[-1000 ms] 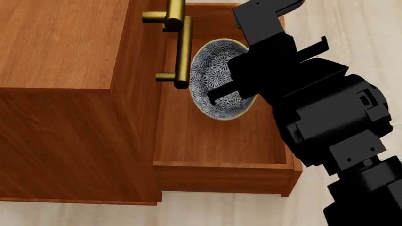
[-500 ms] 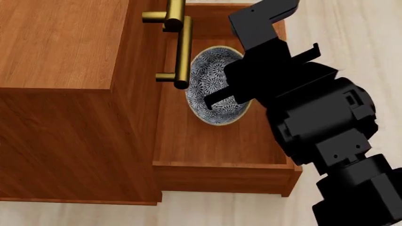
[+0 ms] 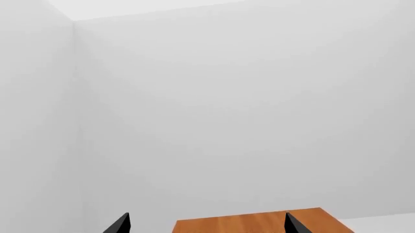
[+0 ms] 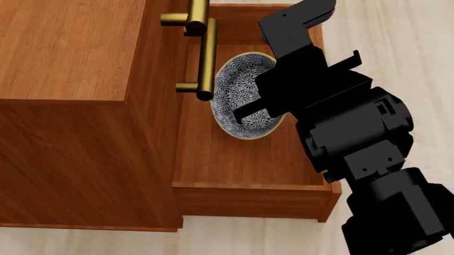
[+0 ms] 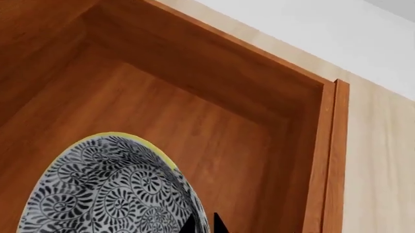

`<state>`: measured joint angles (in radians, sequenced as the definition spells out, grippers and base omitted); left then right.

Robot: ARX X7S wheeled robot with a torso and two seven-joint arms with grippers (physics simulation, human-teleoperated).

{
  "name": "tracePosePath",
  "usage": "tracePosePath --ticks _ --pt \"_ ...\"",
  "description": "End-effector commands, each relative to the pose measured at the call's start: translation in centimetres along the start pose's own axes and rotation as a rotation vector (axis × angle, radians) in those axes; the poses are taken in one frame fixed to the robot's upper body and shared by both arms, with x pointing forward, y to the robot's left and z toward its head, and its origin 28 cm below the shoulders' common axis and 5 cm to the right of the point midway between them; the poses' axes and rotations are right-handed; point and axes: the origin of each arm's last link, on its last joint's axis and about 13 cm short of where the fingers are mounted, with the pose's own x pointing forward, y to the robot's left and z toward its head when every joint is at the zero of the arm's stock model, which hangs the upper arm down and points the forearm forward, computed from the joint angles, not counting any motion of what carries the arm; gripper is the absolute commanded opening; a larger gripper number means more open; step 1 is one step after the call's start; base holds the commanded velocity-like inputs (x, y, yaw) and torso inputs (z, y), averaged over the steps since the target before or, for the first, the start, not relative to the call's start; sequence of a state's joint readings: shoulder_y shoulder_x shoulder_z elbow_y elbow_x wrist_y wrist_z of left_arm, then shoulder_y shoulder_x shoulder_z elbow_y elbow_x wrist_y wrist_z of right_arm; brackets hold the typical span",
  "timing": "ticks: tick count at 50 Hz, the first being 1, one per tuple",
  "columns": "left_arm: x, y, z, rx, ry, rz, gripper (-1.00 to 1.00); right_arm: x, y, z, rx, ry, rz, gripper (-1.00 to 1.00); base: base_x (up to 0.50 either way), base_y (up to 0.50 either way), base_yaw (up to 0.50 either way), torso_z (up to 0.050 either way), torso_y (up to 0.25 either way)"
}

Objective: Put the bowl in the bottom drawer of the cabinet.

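Observation:
The blue-grey patterned bowl (image 4: 245,87) is tilted steeply over the open bottom drawer (image 4: 241,159) of the reddish-brown cabinet (image 4: 71,53). My right gripper (image 4: 240,114) is shut on the bowl's wall, one finger lying across its inside. In the right wrist view the bowl (image 5: 110,194) has its rim pinched between the fingertips of my right gripper (image 5: 202,226), with the drawer's inner corner (image 5: 227,141) behind. I cannot tell if the bowl touches the drawer floor. My left gripper (image 3: 206,225) is open, its fingertips wide apart over a wooden top (image 3: 253,223), and it does not show in the head view.
Brass bar handles (image 4: 206,58) of the upper drawers stick out just left of the bowl. The drawer's front wall (image 4: 255,199) and right wall (image 4: 320,42) enclose it. Pale wood floor (image 4: 397,42) lies to the right. Plain white walls (image 3: 227,121) fill the left wrist view.
The right arm has shifted slightly left and down with the bowl, bringing it closer to the brass handle. The bowl stays gripped and the drawer has not moved.

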<state>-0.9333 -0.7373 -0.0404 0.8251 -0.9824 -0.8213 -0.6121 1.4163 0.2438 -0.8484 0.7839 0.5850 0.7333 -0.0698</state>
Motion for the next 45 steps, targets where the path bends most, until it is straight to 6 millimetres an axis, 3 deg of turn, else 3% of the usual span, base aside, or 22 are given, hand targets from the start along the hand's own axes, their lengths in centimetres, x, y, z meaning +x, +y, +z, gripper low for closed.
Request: tracePosePath --ticks 1,24,25,45 --pt "0.0 0.0 0.0 0.004 0.001 0.0 1.0 0.6 0.4 -0.5 0.005 0.01 0.022 -1.0 0.01 0.0 0.0 0.0 0.0" --pt "0.0 0.2 -0.2 0.007 0.003 0.004 1.0 1.6 0.6 -0.7 0.004 0.025 0.027 -1.0 0.0 0.0 0.0 0.0 -0.001" --pt "-0.1 0.1 -0.2 0.008 0.004 0.004 1.0 1.5 0.6 -0.7 0.001 0.027 0.028 1.0 0.0 0.0 0.0 0.0 -0.011" --pt "-0.2 0.1 0.0 0.007 0.002 0.005 1.0 1.1 0.4 -0.4 -0.007 0.018 0.026 1.0 0.0 0.0 0.0 0.0 -0.002"
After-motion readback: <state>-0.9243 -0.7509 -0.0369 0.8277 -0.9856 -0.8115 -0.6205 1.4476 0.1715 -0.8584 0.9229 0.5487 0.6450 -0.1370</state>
